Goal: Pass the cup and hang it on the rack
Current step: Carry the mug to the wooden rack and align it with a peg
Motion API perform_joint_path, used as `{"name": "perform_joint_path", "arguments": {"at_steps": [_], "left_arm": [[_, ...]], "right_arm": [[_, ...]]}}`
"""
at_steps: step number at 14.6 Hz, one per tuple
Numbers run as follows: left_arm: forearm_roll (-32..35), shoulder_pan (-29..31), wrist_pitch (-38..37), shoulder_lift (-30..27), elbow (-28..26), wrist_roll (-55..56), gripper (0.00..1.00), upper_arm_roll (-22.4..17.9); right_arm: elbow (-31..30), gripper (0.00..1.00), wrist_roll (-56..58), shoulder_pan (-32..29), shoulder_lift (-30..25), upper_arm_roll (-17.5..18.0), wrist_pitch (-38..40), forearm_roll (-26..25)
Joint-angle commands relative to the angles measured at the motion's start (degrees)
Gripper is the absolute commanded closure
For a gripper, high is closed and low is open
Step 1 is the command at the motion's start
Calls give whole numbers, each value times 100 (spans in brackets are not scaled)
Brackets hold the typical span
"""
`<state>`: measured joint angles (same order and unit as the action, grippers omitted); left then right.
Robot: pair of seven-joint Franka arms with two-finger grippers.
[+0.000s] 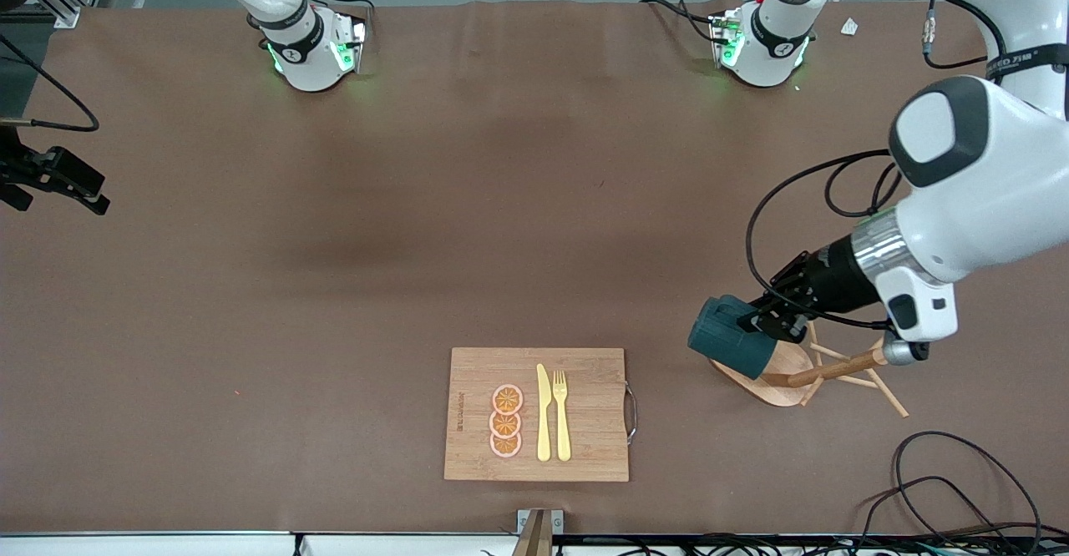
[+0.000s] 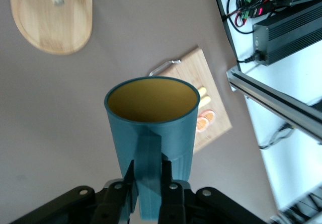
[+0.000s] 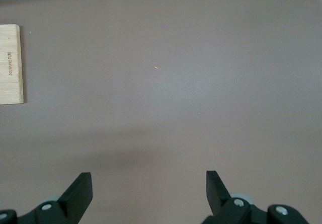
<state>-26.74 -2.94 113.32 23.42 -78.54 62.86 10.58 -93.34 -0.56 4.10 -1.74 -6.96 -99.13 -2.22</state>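
Teal-green, the cup lies tipped on its side in the air over the base of the wooden mug rack, its handle pinched between the fingers of the left gripper. To hang it well, I judge the handle loop must be lined up with a free peg and slid on before the grip loosens. The right gripper waits with fingers spread wide, well apart from the rack, above bare table at the right arm's end.

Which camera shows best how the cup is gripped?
The left wrist view: the left gripper pinches the cup by its handle. The front view shows the cup sideways above the rack; the right wrist view shows none.
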Motion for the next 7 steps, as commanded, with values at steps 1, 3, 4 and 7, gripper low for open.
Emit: {"name": "perform_joint_path", "arguments": {"at_steps": [1,3,4,7], "left_arm": [[-708,240,-230,128,-20,16,100,49],[-964,415,-381,207,-30,7,100,40],[-1078,547,-460,268,-47,7,100,40],[-1229,776,-653,426,-47,16,100,40]], "right_arm": [[-44,0,47,-68,-108,63,52,-50],[-44,0,47,-68,-108,63,52,-50],[-44,0,47,-68,-108,63,52,-50],[-44,0,47,-68,-108,63,52,-50]]}}
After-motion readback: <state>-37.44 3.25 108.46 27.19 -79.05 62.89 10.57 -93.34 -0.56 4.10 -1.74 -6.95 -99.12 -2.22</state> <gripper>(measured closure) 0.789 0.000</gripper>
